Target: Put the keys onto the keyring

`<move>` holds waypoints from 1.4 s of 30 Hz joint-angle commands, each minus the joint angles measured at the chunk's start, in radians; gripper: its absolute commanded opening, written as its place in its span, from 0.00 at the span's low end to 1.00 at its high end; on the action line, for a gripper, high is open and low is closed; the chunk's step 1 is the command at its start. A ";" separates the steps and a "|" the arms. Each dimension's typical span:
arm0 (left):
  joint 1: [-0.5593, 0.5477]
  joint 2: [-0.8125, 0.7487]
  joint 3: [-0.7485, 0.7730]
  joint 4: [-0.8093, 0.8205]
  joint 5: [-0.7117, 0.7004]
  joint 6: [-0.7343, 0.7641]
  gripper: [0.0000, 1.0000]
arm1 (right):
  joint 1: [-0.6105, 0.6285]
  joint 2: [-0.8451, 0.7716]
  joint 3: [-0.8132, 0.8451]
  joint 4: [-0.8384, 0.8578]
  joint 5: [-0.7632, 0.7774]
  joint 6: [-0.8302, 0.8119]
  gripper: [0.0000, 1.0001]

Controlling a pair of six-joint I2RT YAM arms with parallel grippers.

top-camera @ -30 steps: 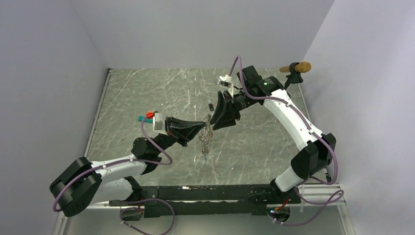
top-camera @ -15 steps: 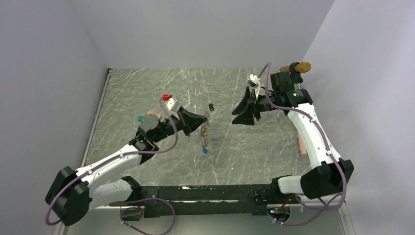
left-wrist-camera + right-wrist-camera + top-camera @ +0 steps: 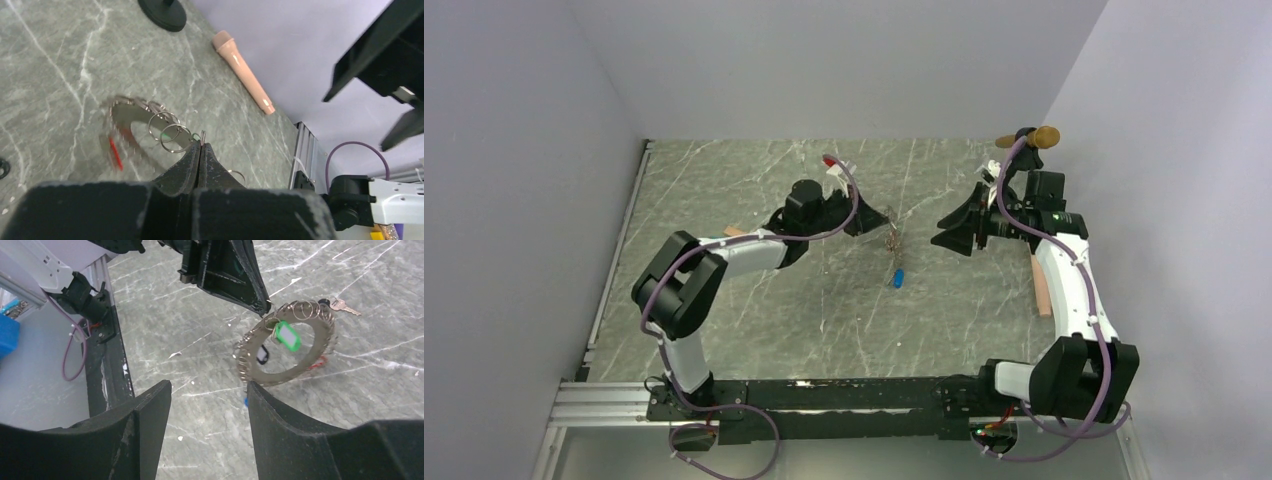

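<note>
Gray table (image 3: 754, 300) below — left fingers (image 3: 190, 161) pinch the keyring (image 3: 322, 340), right fingers (image 3: 145, 415) spread, empty — a slip could drop it.

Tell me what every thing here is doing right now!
left end effector, shut, pinching a small ring on the keyring
right end effector, open, holding nothing
keyring, hanging from the left end effector
green key, on the keyring, close to the pinch
blue key, dangling below the keyring
tan stick, lying flat on the table
</note>
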 commanded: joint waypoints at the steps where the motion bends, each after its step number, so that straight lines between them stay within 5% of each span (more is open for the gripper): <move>1: 0.025 0.016 0.007 0.058 -0.008 -0.023 0.00 | -0.029 -0.052 -0.029 0.095 -0.062 0.032 0.62; 8: 0.076 -0.110 -0.280 -0.035 -0.105 0.085 0.00 | -0.031 -0.056 -0.037 0.098 -0.062 0.029 0.63; 13: 0.092 -0.185 -0.300 -0.237 -0.167 0.186 0.02 | -0.031 -0.056 -0.045 0.105 -0.067 0.029 0.64; 16: 0.095 -0.262 -0.304 -0.305 -0.241 0.226 0.18 | -0.031 -0.052 -0.048 0.101 -0.059 0.022 0.64; 24: 0.128 -0.675 -0.298 -0.492 -0.424 0.345 0.82 | -0.033 -0.049 -0.034 0.049 0.020 -0.052 0.64; 27: 0.234 -0.887 -0.329 -0.520 -0.347 0.335 0.99 | -0.042 -0.053 -0.034 0.034 0.026 -0.080 0.65; 31: 0.403 -1.030 -0.276 -0.702 -0.158 0.423 0.99 | -0.063 -0.096 -0.055 0.016 0.040 -0.133 0.73; 36: 0.425 -1.113 -0.235 -1.015 -0.314 0.706 0.99 | -0.073 -0.229 -0.139 0.095 0.143 -0.095 0.88; 39: 0.412 -1.232 -0.364 -0.954 -0.378 0.721 0.99 | -0.084 -0.272 -0.142 0.109 0.192 -0.050 0.99; 42: 0.413 -1.335 -0.470 -0.905 -0.408 0.716 0.99 | -0.115 -0.265 -0.105 0.127 0.219 0.064 1.00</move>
